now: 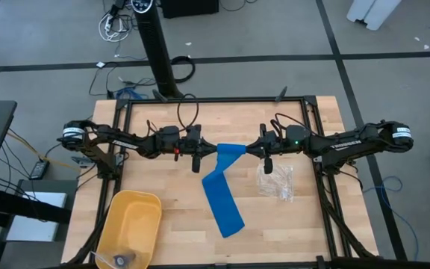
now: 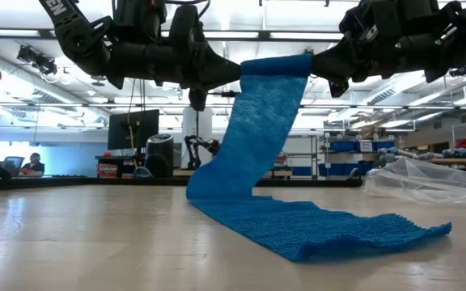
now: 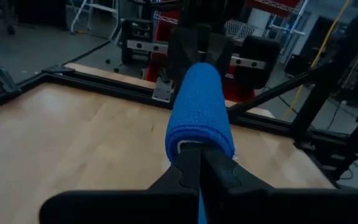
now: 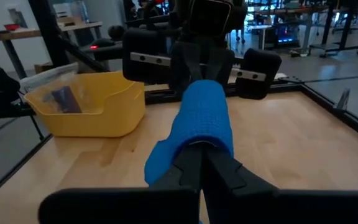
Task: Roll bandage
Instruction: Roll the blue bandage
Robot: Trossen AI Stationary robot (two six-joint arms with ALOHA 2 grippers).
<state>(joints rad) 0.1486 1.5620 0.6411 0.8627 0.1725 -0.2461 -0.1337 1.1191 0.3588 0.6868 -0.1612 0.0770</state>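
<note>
The blue bandage point(image 1: 222, 190) is held up by its top end, which is curled into a short level roll point(image 3: 199, 106) between my two grippers. From the roll the strip hangs down, and its lower length point(image 2: 330, 230) lies flat on the wooden table toward the near edge. My left gripper point(image 1: 209, 152) is shut at the roll's left end. My right gripper point(image 1: 251, 149) is shut at its right end. Both point level at each other above the table's middle. My left gripper meets the roll's left end point(image 3: 194, 146) with its fingers shut, level, coming from the table's left, along the roll. The cloth curls over the fingertips and hides the exact place of hold. The roll is clear of the table. The strip hangs below it. My right gripper has the roll's right end point(image 4: 199, 144) between its shut fingers, level, coming from the table's right and lying along the roll. The blue cloth wraps over the fingertips, so the layers in the pinch do not show. This end too is lifted clear.
A yellow bin point(image 1: 129, 224) with a small item inside stands at the near left corner. A clear crinkled plastic bag point(image 1: 276, 181) lies right of the bandage, below the right arm. A black frame point(image 1: 215, 101) runs round the table.
</note>
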